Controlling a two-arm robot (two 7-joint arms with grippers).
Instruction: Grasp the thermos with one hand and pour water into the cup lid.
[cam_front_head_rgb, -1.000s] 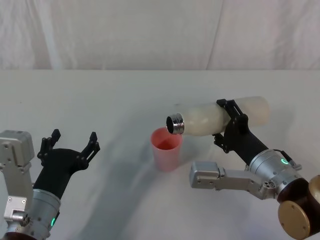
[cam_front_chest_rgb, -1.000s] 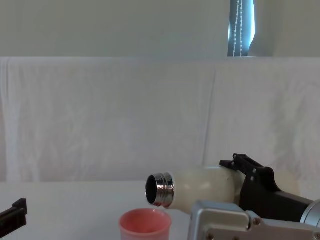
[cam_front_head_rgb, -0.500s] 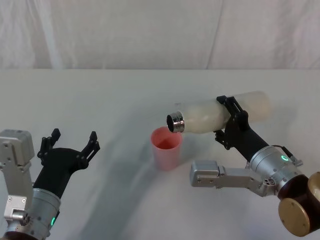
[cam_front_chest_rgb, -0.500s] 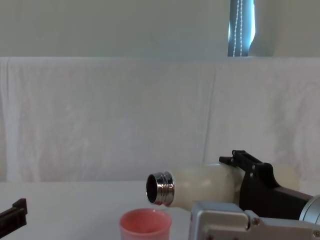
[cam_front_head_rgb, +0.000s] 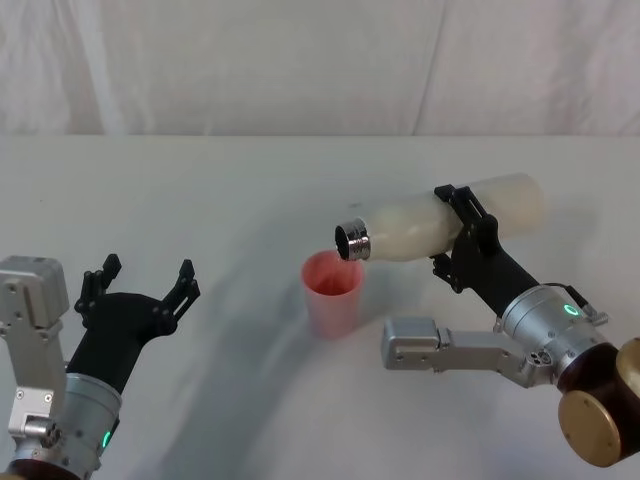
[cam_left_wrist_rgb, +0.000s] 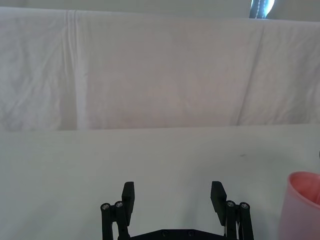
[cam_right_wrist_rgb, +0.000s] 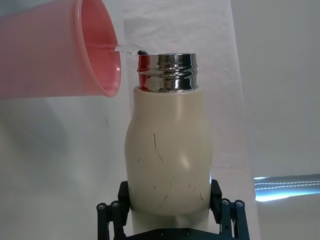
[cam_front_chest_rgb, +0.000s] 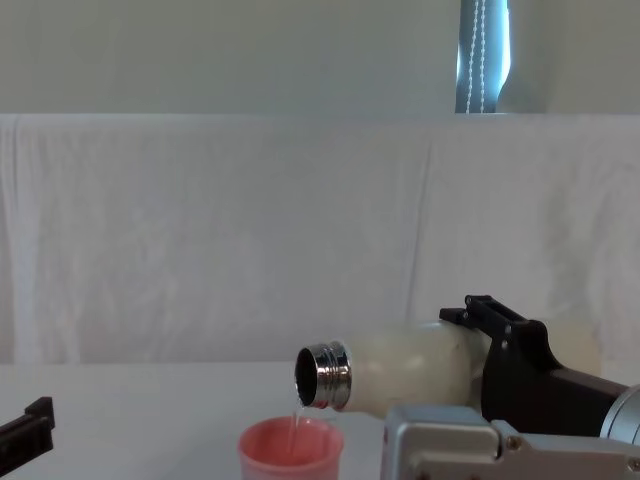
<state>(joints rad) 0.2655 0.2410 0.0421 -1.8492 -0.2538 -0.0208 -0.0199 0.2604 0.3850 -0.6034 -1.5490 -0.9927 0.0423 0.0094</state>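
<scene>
Water is now trickling from one thermos, tipped further, clamped in the right end effector, into one cup lid; the left end effector is idling with fingers apart.

The cup stands mid-table. The thermos lies tilted above it at 2 o'clock, mouth over its rim. The left gripper sits at 9 o'clock, well apart.

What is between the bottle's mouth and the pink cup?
A thin stream of water falls from the thermos into the cup lid, seen in the chest view.
</scene>
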